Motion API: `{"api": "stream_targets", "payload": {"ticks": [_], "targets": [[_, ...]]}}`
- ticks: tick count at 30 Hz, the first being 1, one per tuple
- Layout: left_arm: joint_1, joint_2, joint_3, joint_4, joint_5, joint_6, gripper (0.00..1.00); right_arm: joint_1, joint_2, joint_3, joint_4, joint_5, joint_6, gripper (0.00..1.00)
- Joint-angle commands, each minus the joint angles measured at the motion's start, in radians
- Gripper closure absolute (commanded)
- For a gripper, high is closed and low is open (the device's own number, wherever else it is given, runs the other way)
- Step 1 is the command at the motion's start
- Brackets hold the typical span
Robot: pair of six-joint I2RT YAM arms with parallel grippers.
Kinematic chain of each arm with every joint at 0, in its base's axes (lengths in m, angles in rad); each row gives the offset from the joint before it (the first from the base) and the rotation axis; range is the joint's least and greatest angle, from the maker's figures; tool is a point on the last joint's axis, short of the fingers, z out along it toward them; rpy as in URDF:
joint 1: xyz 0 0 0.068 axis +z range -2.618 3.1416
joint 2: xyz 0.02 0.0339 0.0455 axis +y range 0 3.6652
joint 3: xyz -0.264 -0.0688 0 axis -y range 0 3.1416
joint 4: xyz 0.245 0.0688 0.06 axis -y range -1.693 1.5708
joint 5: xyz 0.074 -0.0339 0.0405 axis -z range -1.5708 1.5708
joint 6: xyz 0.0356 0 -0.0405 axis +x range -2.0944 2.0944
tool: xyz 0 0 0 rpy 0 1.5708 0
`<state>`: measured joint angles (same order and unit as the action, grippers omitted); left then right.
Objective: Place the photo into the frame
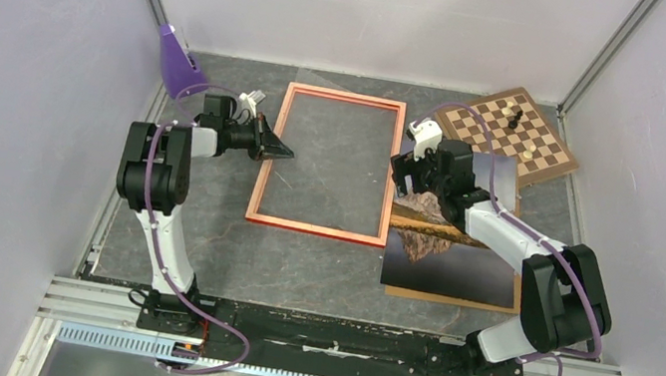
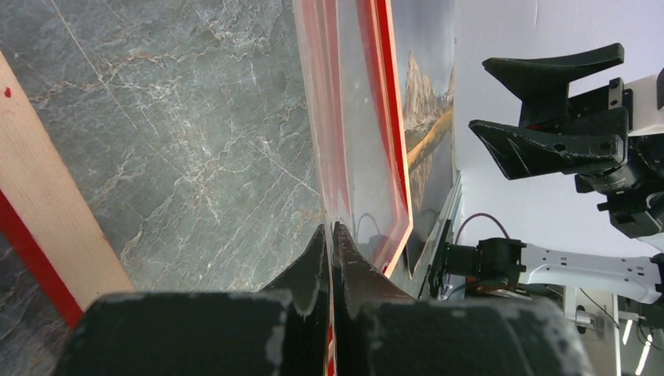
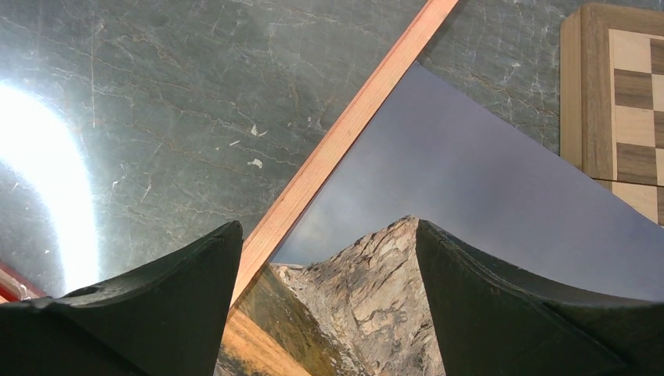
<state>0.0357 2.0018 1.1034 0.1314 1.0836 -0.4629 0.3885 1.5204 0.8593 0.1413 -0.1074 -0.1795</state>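
Observation:
The thin orange-red frame point(image 1: 328, 162) lies in the middle of the table. My left gripper point(image 1: 279, 151) is shut on the edge of a clear sheet above it; in the left wrist view the jaws point(image 2: 332, 231) pinch the thin clear edge point(image 2: 325, 117). The photo point(image 1: 449, 257), mountain side up, lies just right of the frame on a brown backing board point(image 1: 452, 300). My right gripper point(image 1: 407, 175) is open and empty over the photo's far left corner. In the right wrist view the fingers point(image 3: 329, 235) straddle the photo point(image 3: 470, 196), beside the frame's rail point(image 3: 344, 133).
A brown chessboard point(image 1: 514, 134) with a few pieces lies at the back right, close to the photo's far edge, and shows in the right wrist view point(image 3: 618, 94). A purple object point(image 1: 177, 62) stands at the back left. Walls close the table on three sides.

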Motion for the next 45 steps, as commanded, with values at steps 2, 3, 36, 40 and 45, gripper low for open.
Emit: {"api": "stream_targets", "payload": {"ticks": [2,3,36,40,45], "targets": [[-0.014,-0.04,-0.005,0.077,0.031,0.031,0.98,-0.002,0.003,-0.007,0.038,0.001,-0.006,0.16],[-0.014,-0.038,-0.005,0.084,0.027,0.025,0.98,-0.003,0.004,-0.006,0.038,0.001,-0.006,0.16],[-0.023,0.008,0.019,0.014,-0.042,0.059,0.98,-0.002,0.003,-0.005,0.034,0.006,-0.009,0.16],[-0.023,0.011,0.03,-0.02,-0.061,0.082,0.96,-0.003,0.001,-0.005,0.035,0.006,-0.009,0.16],[-0.023,0.014,0.044,-0.077,-0.095,0.118,0.77,-0.002,0.002,-0.006,0.035,0.003,-0.009,0.15]]}}
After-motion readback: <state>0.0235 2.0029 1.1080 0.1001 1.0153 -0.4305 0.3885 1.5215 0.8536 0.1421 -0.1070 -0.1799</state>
